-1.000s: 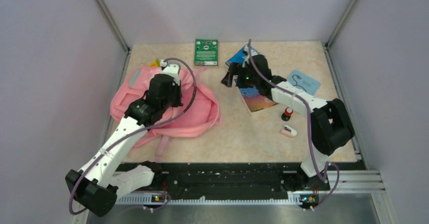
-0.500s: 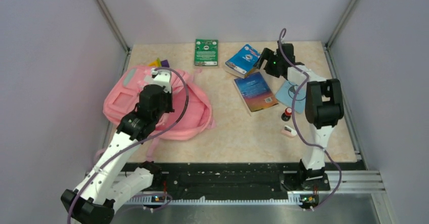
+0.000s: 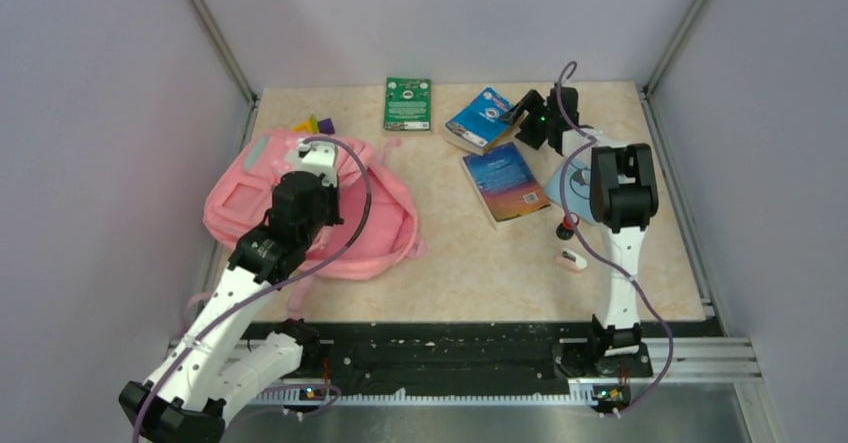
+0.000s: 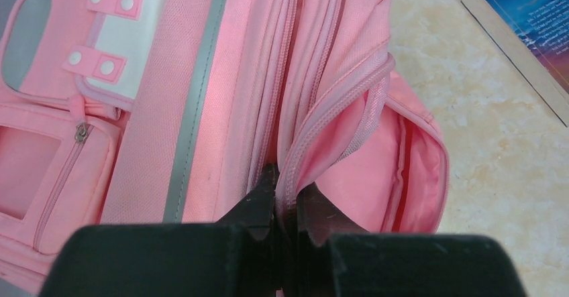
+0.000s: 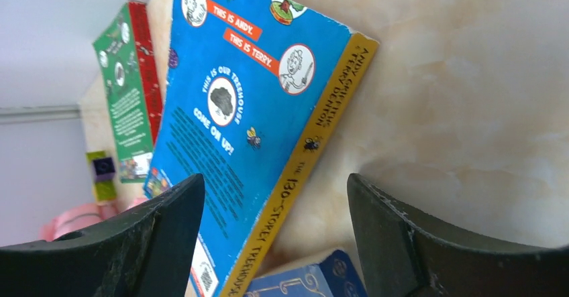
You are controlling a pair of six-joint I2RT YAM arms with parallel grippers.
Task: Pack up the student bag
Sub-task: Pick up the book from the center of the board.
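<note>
The student bag (image 3: 240, 203), pink with a grey stripe and white patches, lies at the left of the table with its main compartment gaping open (image 4: 376, 169). My left gripper (image 3: 318, 163) is above it, shut on the zipper rim of that opening (image 4: 285, 190). At the back right, my right gripper (image 3: 520, 113) hangs low and open. Its jaws straddle the yellow spine of a bright blue book (image 3: 480, 118) (image 5: 248, 96) without touching it (image 5: 275, 230).
A green book (image 3: 407, 103) lies at the back centre and a dark blue book (image 3: 505, 183) mid-table. A light blue card (image 3: 568, 178), a red-capped bottle (image 3: 567, 228) and a small white-pink piece (image 3: 572, 259) sit under my right arm. Yellow and purple blocks (image 3: 315, 124) are behind the bag.
My right arm swung from over the dark blue book to the back right beside the bright blue book, its jaws narrowing a little. The left gripper dragged the bag slightly left, then held still.
</note>
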